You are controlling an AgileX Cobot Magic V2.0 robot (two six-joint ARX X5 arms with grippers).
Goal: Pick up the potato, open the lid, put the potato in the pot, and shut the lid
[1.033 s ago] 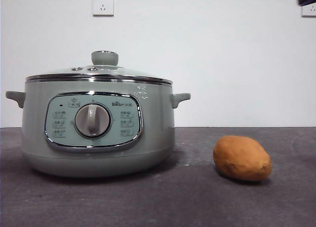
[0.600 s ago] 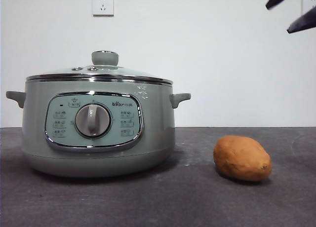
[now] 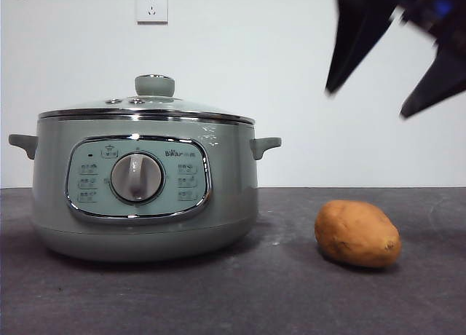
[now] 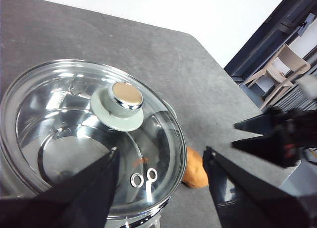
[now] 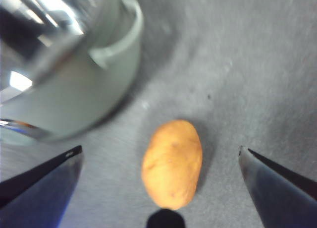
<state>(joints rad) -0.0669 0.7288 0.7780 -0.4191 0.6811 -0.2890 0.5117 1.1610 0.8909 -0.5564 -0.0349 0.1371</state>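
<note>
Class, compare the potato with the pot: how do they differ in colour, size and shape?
The potato is orange-brown; the pot is sage green. The potato is far smaller than the pot. The potato is an oval lying on its side; the pot is round, standing upright with its lid on. Both rest on the dark table.

My dark grey table [image 3: 277,298] carries the pot [image 3: 145,196] and, well apart, the potato [image 3: 357,234].
</note>
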